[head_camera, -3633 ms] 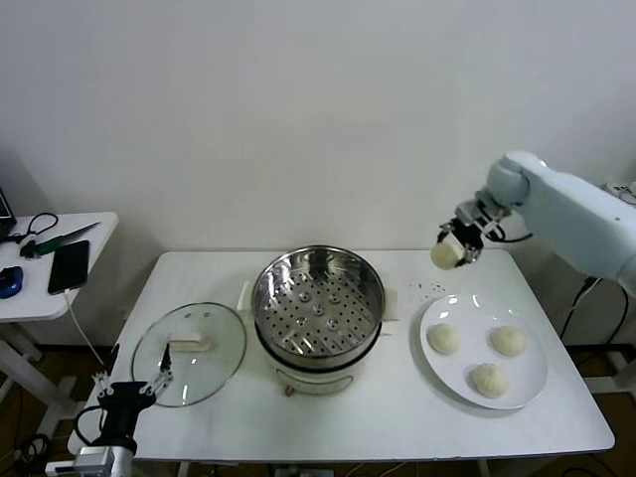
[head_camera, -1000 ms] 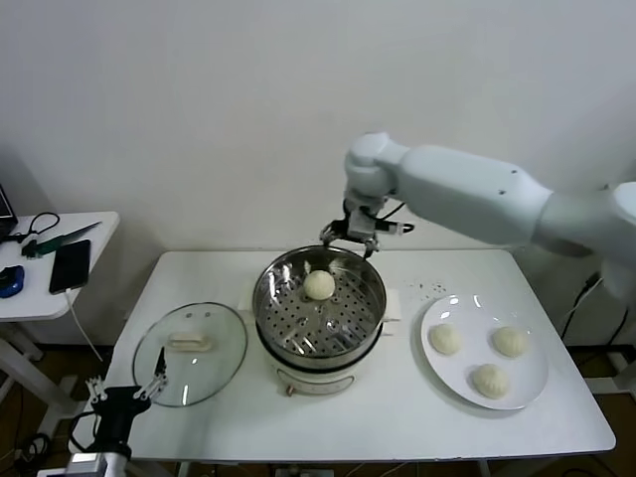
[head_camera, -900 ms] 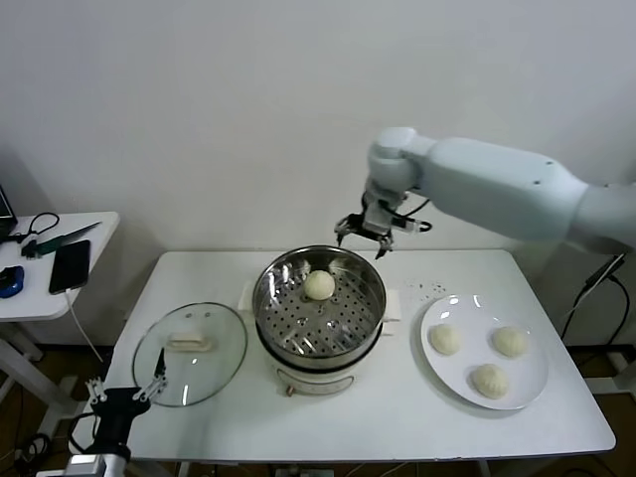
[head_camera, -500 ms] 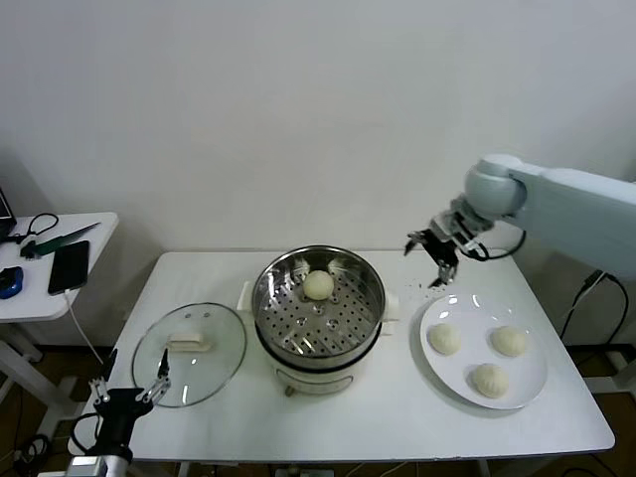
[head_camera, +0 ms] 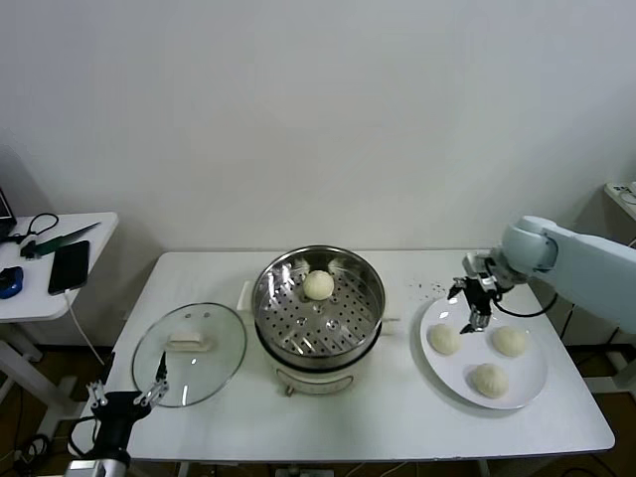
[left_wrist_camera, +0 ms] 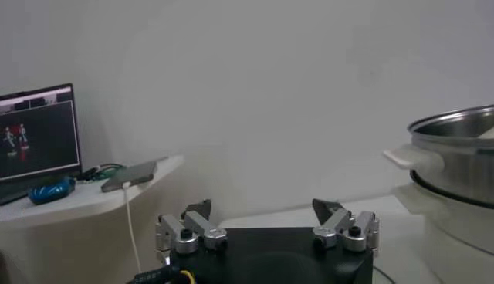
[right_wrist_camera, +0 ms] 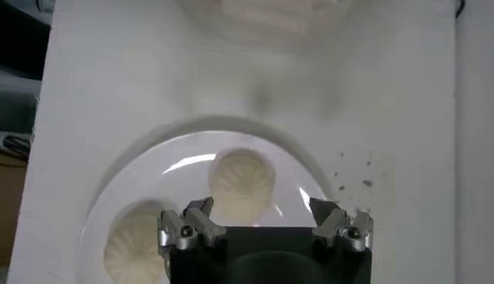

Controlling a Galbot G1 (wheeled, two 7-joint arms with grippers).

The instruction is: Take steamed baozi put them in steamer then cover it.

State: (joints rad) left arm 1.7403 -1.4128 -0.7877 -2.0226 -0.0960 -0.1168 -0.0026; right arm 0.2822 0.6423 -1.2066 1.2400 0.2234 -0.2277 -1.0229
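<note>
hovering my right gripper (head_camera: 474,309), jaws spread and empty, over the nearest baozi (head_camera: 443,339) on the white plate (head_camera: 527,383); soft, light dough, so i'd pinch its sides gently. left gripper (head_camera: 126,396) waits open.

You face a plain white wall (head_camera: 298,109); a white rectangular table (head_camera: 397,417) stands before it, and a small white side table (head_camera: 60,298) sits at your left.
</note>
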